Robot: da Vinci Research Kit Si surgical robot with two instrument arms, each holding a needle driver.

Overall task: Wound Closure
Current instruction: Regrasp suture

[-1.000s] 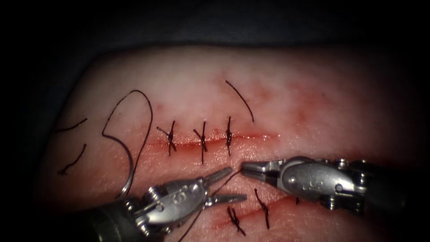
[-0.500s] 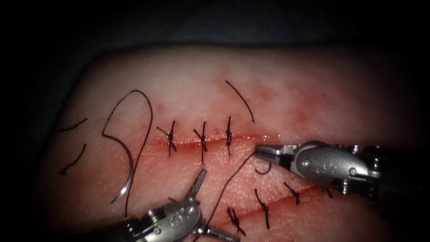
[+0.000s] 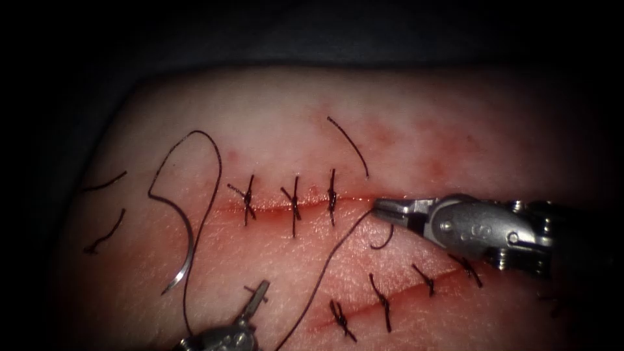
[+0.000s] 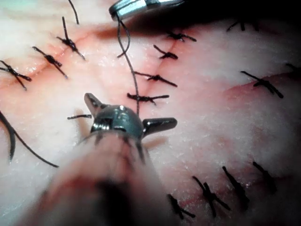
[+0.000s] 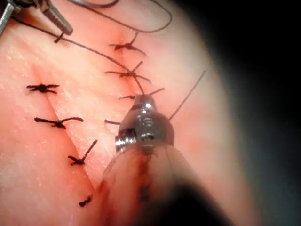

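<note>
The tissue (image 3: 403, 130) carries a horizontal cut (image 3: 273, 207) crossed by three stitches (image 3: 294, 203). My right tool (image 3: 377, 209) reaches in at the cut's right end with its jaws shut on the thread (image 3: 328, 260). That thread runs down and left from the jaws, and a short tail (image 3: 383, 244) curls just below them. In the right wrist view the right tool (image 5: 143, 100) grips the same strand. My left tool (image 3: 250, 315) sits low, one finger (image 3: 260, 294) raised. The left tool (image 4: 131, 112) has its jaws spread wide and holds nothing. The curved needle (image 3: 185, 257) lies free on the tissue left of the stitches.
A second cut (image 3: 390, 296) with several stitches runs below the right tool. Cut ends of thread lie at the far left (image 3: 107, 231) and above the cut (image 3: 348, 146). A thread loop (image 3: 195, 140) trails from the needle. Dark cloth (image 3: 312, 32) borders the tissue.
The right tool has moved up and right to the cut's right end, drawing the thread along. The left tool has let the strand out from between its jaws and dropped back toward the lower edge.
</note>
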